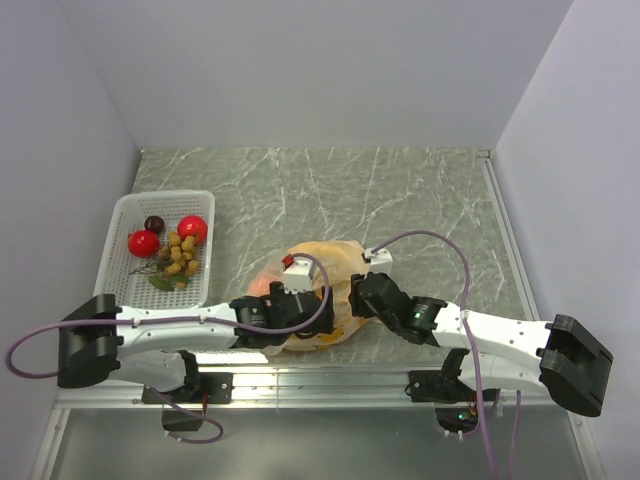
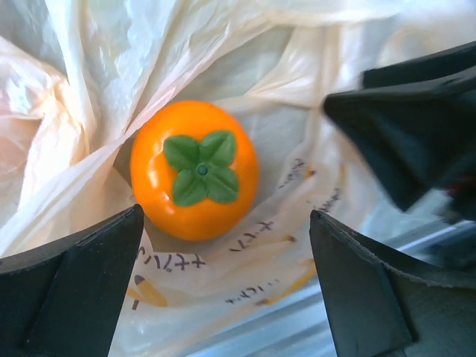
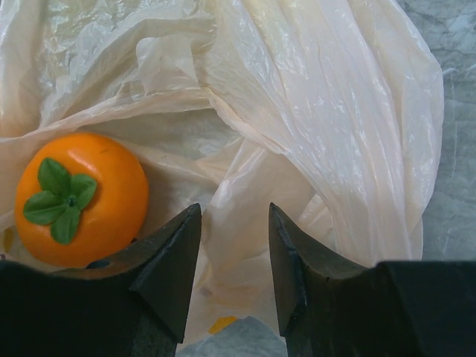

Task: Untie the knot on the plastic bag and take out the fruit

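Fruit lies in the white basket (image 1: 165, 194), well to the left of the plastic bag (image 1: 325, 255): two red round fruits (image 1: 143, 243), a dark maroon one (image 1: 154, 223) and a tan cluster of small balls (image 1: 181, 254), with a green leaf among them. The bag sits slumped and crumpled on the tabletop (image 1: 400, 190), between the two arms.

At the bag's left side the left fingers (image 2: 74, 282) stand spread wide, holding nothing, either side of the bag's open mouth. Inside the bag, in a hollow of the film, lies one orange persimmon (image 2: 195, 169), its four-lobed green calyx facing up. A reddish shape, perhaps another fruit, shows through the film at the bag's left end. No tied knot shows in any view, so the untying looks done.

At the bag's right side the right fingers (image 3: 160, 282) stand narrow, with a fold of film in the gap. Whether they pinch it cannot be told.

The bag looks thin, limp and slippery. It will likely give no support and may fold over the fruit, so it is best held by a fold at its mouth. The persimmon looks smooth, glossy and firm, so it may roll or slip. The safest hold is probably across its widest part, below the calyx.
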